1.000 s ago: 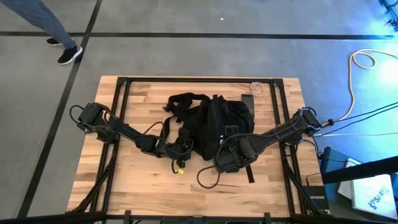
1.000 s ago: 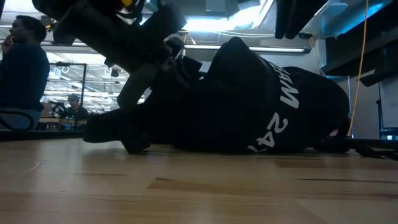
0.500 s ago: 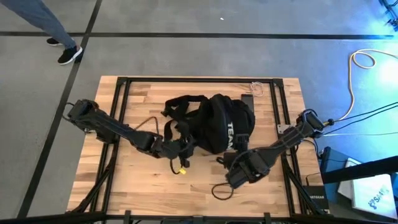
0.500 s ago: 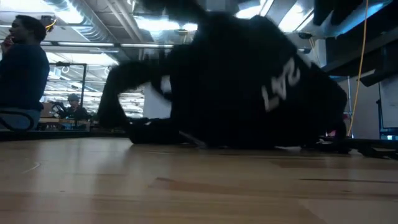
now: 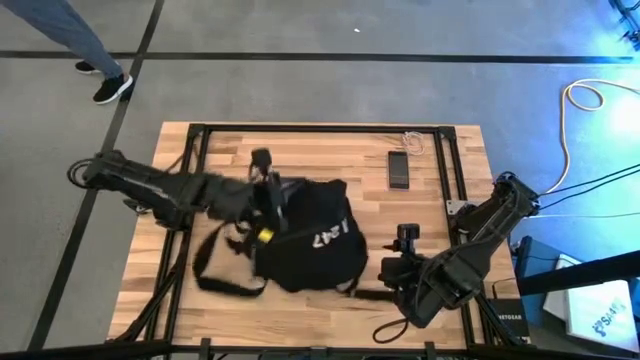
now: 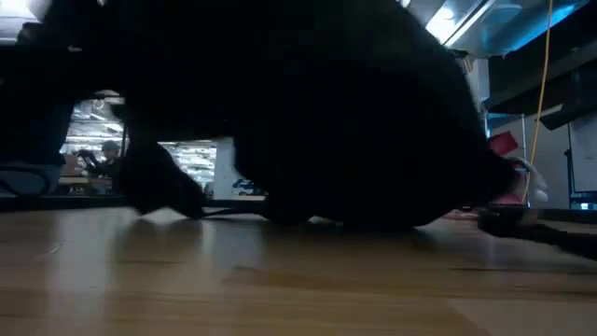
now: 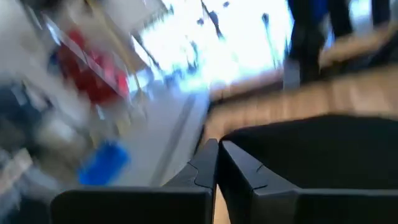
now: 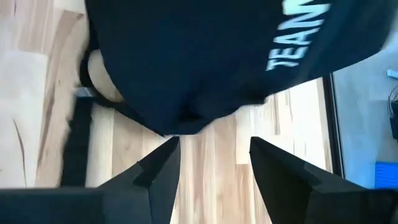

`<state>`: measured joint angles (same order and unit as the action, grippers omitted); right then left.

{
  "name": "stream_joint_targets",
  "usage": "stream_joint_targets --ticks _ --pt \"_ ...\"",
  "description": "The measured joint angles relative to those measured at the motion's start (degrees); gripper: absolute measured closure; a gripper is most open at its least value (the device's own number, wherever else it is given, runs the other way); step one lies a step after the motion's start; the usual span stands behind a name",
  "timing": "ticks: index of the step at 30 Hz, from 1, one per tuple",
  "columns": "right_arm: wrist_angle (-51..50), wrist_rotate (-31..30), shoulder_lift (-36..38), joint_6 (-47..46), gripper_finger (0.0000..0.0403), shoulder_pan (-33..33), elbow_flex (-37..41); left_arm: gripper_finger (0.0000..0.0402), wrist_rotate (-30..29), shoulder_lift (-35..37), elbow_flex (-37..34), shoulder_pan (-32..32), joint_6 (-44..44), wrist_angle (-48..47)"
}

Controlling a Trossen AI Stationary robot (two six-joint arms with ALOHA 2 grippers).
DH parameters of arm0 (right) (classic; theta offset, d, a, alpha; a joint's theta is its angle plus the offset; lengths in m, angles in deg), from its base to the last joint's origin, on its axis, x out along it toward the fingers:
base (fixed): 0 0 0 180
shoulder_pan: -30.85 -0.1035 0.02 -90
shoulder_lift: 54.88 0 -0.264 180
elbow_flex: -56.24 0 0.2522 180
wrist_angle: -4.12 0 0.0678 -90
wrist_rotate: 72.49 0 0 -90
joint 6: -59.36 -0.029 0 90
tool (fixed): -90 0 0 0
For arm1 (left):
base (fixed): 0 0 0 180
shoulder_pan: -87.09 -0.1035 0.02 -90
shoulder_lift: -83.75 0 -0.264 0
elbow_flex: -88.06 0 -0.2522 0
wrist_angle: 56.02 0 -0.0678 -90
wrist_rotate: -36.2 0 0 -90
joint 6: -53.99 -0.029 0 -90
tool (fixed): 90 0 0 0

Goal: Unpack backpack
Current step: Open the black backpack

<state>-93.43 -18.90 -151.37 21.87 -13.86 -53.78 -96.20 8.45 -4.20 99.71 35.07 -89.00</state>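
Note:
The black backpack [image 5: 310,238], white lettering on top, stands bunched at mid-table. In the low view the backpack [image 6: 308,121] fills the frame and its underside reaches the table. Its straps [image 5: 215,268] trail on the wood toward the left. My left gripper [image 5: 266,192] is shut at the backpack's far left upper edge, raised above the table. My right gripper [image 8: 214,148] is open with nothing between its fingers. It stands just off the backpack's near right side [image 5: 390,266]. My left gripper is shut on the backpack at its upper far-left edge [image 5: 276,198], coming level from the table's left. Its own fingers [image 7: 208,163] hide which part they have. The backpack hangs below and beside the hold, its bottom down at the table.
A flat black phone [image 5: 399,170] lies on the wood at the far right, clear of the backpack. A small yellow mark shows on my left gripper. Black frame rails [image 5: 190,170] run along the table's edges. A person's legs [image 5: 95,50] show beyond the far left corner.
My left gripper has risen and gone toward the far left, drawing the backpack up by its top. The backpack has turned about, lettering now on top, and has shifted toward the near left, leaving the phone bare. My right gripper has drawn back toward the near right.

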Motion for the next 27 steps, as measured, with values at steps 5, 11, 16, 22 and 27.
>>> stream_joint_targets --ticks 5,11,16,22,27 --pt "1.5 -0.4 0.0 0.4 0.0226 0.1 1.5 0.0401 8.6 -0.8 -10.5 -3.4 14.9 -11.0" --pt "4.3 -3.0 -0.1 1.1 0.0226 1.2 6.3 0.0401 12.2 1.1 -16.9 -0.6 28.3 -22.0" --pt "8.3 -2.4 -0.1 2.1 0.0226 4.9 11.7 0.0401 10.1 1.4 -23.4 0.1 34.6 -25.7" --pt "20.8 4.4 -0.2 10.6 0.0226 10.9 18.2 0.0401 10.4 1.3 -34.7 -0.1 25.7 -6.5" --pt "38.0 13.8 -0.2 22.6 0.0226 14.7 21.8 0.0401 13.7 1.7 -40.5 -1.6 24.4 9.6"
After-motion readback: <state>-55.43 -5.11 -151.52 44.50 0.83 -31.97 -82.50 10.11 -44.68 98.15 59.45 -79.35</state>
